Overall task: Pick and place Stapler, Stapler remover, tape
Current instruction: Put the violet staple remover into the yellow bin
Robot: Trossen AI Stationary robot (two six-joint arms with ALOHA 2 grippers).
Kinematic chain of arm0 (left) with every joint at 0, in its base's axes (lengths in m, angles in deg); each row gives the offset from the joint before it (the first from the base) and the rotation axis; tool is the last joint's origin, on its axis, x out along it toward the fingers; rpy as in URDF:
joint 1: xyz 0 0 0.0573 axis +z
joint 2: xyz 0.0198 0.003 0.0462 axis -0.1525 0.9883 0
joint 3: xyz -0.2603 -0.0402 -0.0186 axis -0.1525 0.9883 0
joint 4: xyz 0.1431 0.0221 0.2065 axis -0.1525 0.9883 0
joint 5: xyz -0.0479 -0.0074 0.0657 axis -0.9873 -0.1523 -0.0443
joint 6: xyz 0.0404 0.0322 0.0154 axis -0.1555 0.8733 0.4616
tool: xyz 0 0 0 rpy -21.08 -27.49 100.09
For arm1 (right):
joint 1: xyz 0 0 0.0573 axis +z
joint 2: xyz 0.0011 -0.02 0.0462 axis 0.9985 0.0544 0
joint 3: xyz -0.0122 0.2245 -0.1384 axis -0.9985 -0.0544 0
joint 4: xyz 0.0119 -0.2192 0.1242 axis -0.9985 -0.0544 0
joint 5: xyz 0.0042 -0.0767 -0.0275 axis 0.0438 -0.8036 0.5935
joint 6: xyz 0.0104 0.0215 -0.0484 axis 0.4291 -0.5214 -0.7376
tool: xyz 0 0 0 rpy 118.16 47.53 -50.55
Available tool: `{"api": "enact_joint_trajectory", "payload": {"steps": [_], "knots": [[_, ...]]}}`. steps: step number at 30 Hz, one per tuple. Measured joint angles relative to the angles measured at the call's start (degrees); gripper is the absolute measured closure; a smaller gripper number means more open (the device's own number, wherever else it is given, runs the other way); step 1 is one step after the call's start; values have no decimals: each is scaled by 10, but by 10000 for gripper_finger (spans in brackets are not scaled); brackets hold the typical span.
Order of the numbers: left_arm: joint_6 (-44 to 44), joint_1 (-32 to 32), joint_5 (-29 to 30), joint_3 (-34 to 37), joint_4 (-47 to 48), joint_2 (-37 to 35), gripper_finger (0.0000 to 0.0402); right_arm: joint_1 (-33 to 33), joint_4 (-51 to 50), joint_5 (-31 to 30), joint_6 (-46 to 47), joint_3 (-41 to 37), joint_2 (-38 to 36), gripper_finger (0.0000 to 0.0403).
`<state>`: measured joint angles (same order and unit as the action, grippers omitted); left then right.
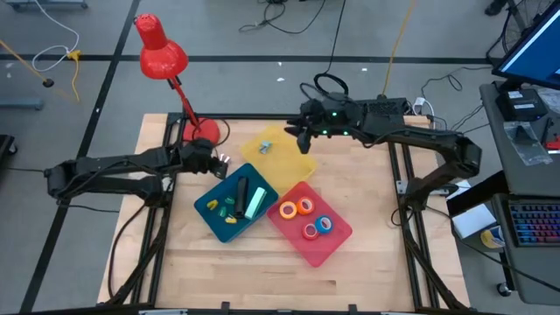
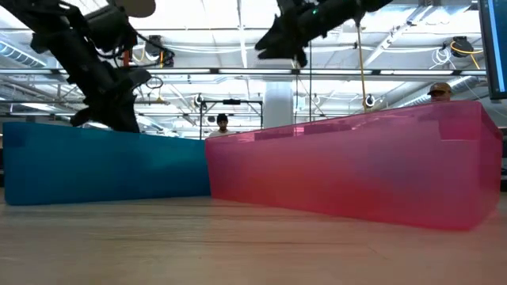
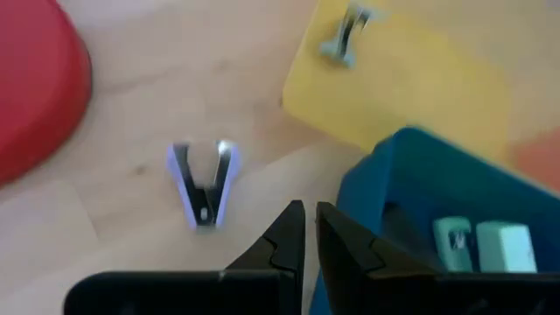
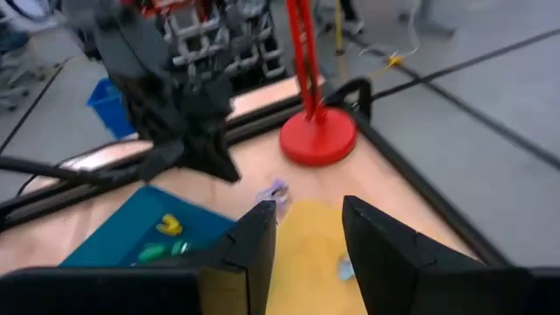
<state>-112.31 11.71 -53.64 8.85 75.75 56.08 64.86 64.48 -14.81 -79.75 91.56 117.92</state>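
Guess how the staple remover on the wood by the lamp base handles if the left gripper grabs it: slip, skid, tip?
The staple remover looks small and probably light, so a nudge from the left gripper may skid it on the table. It lies flat, so tipping seems unlikely. Its splayed jaws would likely squeeze together when pinched.

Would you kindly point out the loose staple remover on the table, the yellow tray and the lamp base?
staple remover (image 3: 204,185): left wrist view, middle of its jaws.
yellow tray (image 1: 289,150): high view, bare floor of the tray.
lamp base (image 4: 318,136): right wrist view, top of the red disc.
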Motion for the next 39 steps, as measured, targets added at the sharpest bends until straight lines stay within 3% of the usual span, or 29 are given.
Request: {"api": "enact_joint_trajectory", "payload": {"steps": [4, 21, 39], "knots": [[3, 21, -37, 0, 1, 18, 369, 0, -2, -29, -2, 0, -24, 278], [48, 69, -88, 0, -7, 78, 369, -1, -36, -28, -21, -1, -36, 288], [81, 74, -88, 0, -37, 89, 369, -2, -36, -28, -21, -1, -36, 293]]}}
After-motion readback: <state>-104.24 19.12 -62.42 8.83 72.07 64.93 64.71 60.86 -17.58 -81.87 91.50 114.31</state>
